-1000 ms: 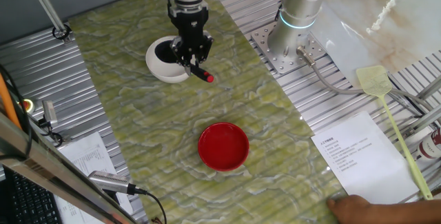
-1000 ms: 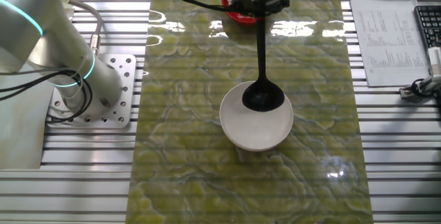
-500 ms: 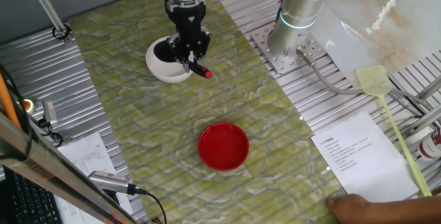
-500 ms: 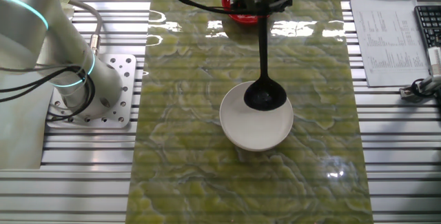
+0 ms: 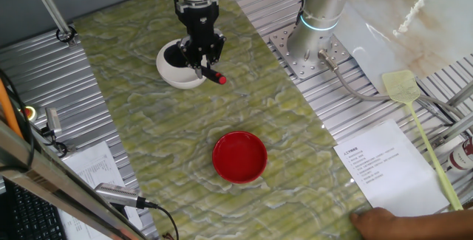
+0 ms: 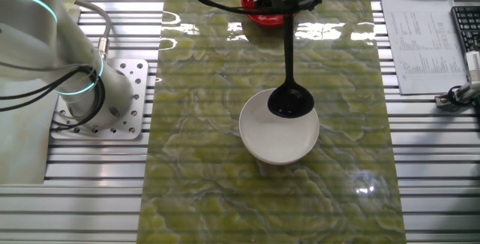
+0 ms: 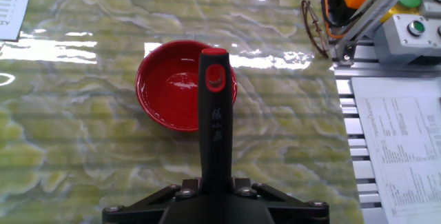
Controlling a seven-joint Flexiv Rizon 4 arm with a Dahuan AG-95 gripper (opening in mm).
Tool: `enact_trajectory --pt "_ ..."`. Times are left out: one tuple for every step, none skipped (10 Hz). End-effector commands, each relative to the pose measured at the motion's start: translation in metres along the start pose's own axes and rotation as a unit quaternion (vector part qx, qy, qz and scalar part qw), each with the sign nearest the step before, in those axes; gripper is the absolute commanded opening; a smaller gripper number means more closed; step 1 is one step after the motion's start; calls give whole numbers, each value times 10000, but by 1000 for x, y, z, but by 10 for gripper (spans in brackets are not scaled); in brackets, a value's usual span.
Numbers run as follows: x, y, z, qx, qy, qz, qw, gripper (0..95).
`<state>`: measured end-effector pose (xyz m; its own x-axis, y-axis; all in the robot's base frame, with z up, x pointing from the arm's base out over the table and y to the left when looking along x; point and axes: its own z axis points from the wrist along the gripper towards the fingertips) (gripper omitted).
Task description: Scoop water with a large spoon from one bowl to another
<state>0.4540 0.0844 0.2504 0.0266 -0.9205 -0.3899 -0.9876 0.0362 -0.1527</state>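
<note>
light: bright, even, overhead | glare: white streaks on glossy green table point(image 7: 83, 48) upper left, hand view | shadows: soft | focus: sharp, no blur

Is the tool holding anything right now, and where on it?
Yes: the tool grips the large spoon on its handle, below the red tip.

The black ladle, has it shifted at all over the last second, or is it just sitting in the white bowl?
Yes. In the other fixed view the ladle's scoop has slid slightly toward the white bowl's far rim, toward the red bowl.
</note>
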Motion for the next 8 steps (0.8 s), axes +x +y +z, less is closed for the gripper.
enact_trajectory --pt "0 0 0 4 -87 32 10000 0" --pt "0 0 -1 2 -127 42 9999 0" --pt "0 0 -1 -5 -170 54 9998 0" --pt "0 0 -1 -7 -189 69 9998 0" --pt "0 0 -2 -14 -219 97 9997 0" --pt "0 0 -2 -14 -245 106 9996 0" --pt "1 -1 -3 -19 -298 121 9995 0" --pt "1 -1 -4 -22 -335 131 9994 0"
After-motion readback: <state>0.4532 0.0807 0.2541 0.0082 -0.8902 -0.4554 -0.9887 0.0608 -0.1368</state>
